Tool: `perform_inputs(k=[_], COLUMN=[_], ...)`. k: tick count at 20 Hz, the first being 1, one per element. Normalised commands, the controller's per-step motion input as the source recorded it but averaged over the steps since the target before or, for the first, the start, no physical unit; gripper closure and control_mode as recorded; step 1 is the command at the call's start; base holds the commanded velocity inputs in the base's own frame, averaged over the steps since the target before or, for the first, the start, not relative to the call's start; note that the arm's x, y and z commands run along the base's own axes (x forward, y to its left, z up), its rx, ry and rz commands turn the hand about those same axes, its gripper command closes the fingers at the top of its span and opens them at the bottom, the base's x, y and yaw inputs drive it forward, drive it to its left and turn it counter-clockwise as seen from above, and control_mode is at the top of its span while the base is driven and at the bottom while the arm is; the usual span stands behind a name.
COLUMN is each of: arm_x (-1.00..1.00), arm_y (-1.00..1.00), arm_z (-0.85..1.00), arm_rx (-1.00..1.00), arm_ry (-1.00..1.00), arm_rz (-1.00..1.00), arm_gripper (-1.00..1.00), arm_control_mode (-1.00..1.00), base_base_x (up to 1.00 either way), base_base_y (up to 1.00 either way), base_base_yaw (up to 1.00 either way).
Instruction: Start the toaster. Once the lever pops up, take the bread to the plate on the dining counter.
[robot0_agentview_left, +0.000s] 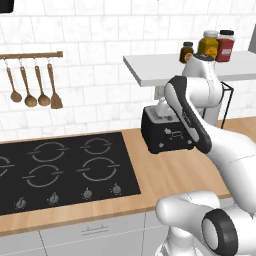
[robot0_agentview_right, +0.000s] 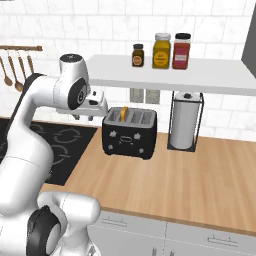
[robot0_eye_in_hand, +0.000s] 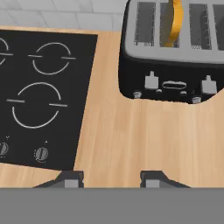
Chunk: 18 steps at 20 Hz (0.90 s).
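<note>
Glossy white arm (robot0_agentview_right: 30, 150) of rounded, bulbous segments, with dark grey rings at the joints, a black side strip, and small dark fingertips (robot0_eye_in_hand: 153, 178).

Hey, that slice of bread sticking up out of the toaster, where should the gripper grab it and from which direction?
Grip the bread by the edge that stands proud of its slot, coming straight down from above. The slice stands upright on edge in the toaster, so only that top part is free; the slot walls cover the rest. Set the jaws across its thin faces. The gripper hangs open over the wooden counter in front.
</note>
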Motion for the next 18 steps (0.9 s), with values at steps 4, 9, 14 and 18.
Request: perform_inputs(k=[4, 9, 14, 18], arm_x=[-0.18, -0.22, 0.03, 0.32], arm_y=[-0.01, -0.28, -0.31, -0.31], arm_z=[-0.01, -0.35, -0.34, -0.36], arm_rx=[0.0, -0.01, 0.0, 0.0], arm_ry=[0.0, 0.02, 0.01, -0.05], arm_rz=[0.0, 0.0, 0.0, -0.01], arm_gripper=[-1.0, -1.0, -1.0, -1.0], arm_control_mode=[-1.0, -1.0, -1.0, -1.0], base_base_x=[0.0, 0.0, 0.0, 0.0], base_base_y=[0.0, 0.0, 0.0, 0.0], base_base_yaw=[0.0, 0.0, 0.0, 0.0])
